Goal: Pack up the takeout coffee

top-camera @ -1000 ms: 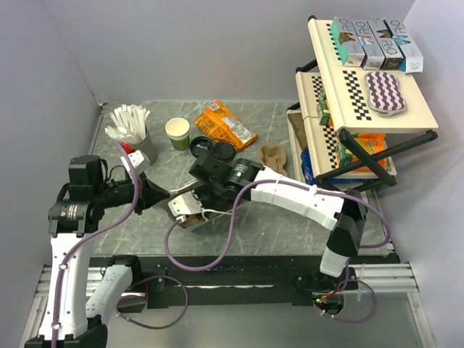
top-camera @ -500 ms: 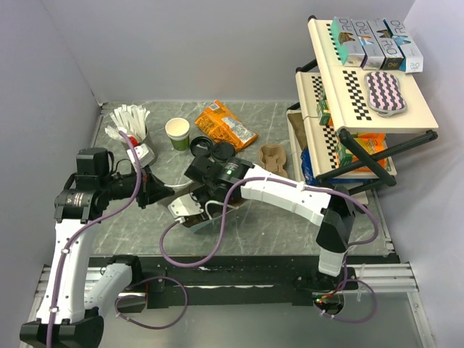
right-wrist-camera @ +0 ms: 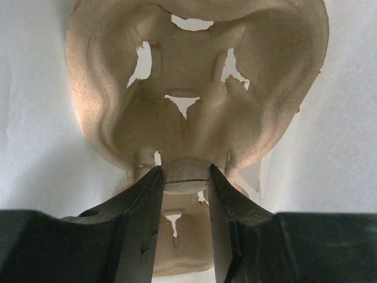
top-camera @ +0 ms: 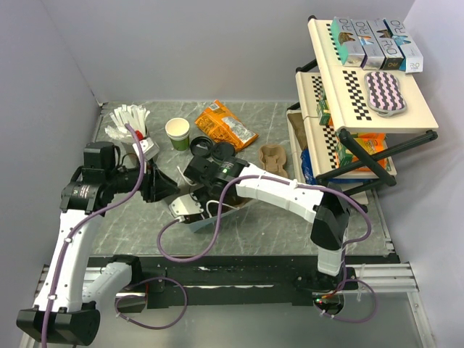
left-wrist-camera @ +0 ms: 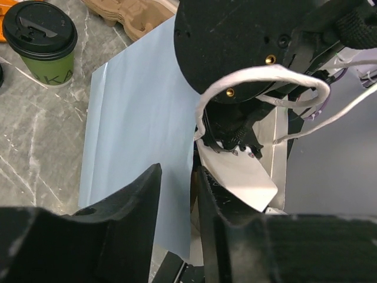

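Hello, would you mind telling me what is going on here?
The right gripper is clamped on a cardboard cup carrier and holds it inside a white paper bag standing on the table. The left gripper, jaws slightly apart, sits at the bag's edge. The lidded coffee cup stands outside, not yet packed.

lab test cell: plain grey walls (top-camera: 181,51), stocked display rack (top-camera: 362,109)
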Tool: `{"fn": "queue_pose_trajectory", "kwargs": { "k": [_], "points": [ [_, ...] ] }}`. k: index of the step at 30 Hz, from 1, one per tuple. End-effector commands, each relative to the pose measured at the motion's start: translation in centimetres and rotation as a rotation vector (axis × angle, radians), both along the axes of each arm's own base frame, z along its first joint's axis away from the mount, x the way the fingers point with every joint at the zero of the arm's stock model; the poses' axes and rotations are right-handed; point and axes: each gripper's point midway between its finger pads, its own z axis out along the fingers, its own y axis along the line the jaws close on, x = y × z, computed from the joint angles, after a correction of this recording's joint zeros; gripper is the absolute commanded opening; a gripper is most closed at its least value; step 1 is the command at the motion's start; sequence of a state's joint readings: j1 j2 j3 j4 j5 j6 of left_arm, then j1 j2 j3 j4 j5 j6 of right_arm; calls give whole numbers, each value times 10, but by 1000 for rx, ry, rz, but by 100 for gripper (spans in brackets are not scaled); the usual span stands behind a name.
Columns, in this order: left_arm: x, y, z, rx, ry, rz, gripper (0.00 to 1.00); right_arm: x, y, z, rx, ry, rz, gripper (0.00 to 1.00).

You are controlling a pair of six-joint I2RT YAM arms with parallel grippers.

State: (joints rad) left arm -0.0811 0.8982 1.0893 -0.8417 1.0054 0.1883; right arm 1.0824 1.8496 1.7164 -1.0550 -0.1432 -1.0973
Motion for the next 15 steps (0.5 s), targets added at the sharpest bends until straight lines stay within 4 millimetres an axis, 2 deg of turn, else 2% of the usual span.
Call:
{"fn": "queue_pose_trajectory", "kwargs": {
  "k": [1,8,10,11,12,13,14,15],
  "points": [
    [1,-1,9,3,-32,-2,42,14,-10,-8,-62,-31,-22,0],
    [4,0,3,34,-7,5,55,15,-7,-17,-41,3,-33,0],
    [11,5,8,36,9,84,64,16,-5,-12,-20,6,-51,0],
    [23,15,10,68,-13,187,68,19,-4,-11,-9,-1,-63,0],
    [24,18,12,69,-3,223,79,19,-3,-10,-1,1,-85,0],
    [23,20,20,60,5,260,81,21,-2,-8,7,-8,-98,0],
    [21,22,23,60,13,280,83,24,-2,-6,15,-17,-117,0],
    [15,26,20,78,43,295,88,24,-1,-4,23,-16,-149,0]
  ]
}}
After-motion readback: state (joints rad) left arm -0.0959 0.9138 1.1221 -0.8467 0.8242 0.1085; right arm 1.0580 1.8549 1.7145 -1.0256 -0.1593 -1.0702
